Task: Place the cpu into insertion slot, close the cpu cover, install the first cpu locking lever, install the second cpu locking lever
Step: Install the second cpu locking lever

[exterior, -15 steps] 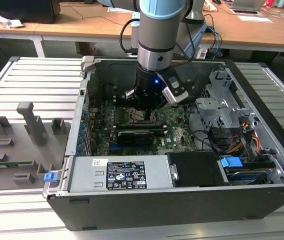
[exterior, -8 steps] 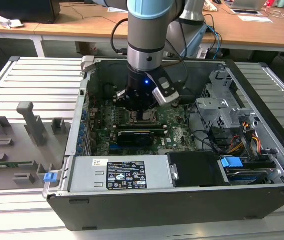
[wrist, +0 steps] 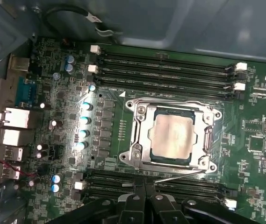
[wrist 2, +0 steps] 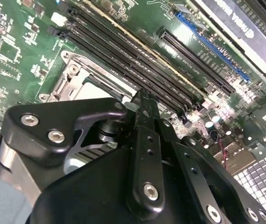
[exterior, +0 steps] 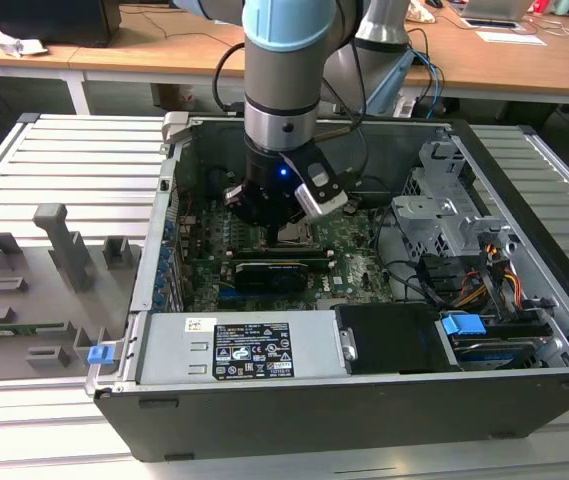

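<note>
- Inside the open dark grey metal computer case (exterior: 524, 330), you see the arm reach down over the green circuit board (exterior: 359, 262).
- Your black gripper (wrist: 144, 186) hangs just above the board, right beside the square black socket with the silvery metal rim (wrist: 139, 154).
- Its two black fingers (wrist: 137, 205) are pressed close together in the first wrist view, and nothing sits between them.
- You can see the small flat square chip with the dull silver-grey top (wrist: 172, 135) lying flat inside the socket.
- The thin silvery-grey metal frame with the big square window (wrist: 203, 140) lies down flat around the chip, so the cover is closed.
- One thin silvery wire lever (wrist: 179, 175) runs along the socket edge nearest the fingers. You cannot tell if it is hooked down.
- Long narrow black memory slots (wrist: 165, 70) run along the far side of the socket, and more run on the near side, under the fingers.
- Out on the exterior view's left, grey plastic holders (exterior: 59, 245) stand on a ribbed grey table (exterior: 74, 160).
</note>
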`<state>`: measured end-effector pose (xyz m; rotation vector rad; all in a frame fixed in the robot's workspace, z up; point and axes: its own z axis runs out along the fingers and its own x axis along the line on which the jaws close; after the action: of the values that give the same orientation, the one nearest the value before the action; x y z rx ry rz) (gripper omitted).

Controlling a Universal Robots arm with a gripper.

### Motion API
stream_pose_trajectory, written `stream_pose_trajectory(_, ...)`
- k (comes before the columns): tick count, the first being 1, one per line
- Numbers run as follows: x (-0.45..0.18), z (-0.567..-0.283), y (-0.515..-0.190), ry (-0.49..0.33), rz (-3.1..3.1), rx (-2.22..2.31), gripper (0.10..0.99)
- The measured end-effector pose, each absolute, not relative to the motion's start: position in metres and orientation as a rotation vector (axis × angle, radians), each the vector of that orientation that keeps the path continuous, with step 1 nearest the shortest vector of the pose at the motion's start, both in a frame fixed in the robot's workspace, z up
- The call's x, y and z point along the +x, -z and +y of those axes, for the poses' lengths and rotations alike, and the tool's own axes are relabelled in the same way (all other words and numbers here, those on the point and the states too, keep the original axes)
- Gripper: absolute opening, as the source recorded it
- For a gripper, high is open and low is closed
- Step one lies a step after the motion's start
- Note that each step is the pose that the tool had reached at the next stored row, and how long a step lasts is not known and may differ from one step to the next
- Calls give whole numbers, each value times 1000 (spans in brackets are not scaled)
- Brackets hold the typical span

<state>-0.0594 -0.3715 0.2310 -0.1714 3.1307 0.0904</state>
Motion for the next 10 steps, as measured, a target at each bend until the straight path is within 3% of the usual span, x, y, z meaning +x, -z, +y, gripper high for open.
stream_pose_trajectory(10, -68, -377, -220, -168, 3125, -171, 106)
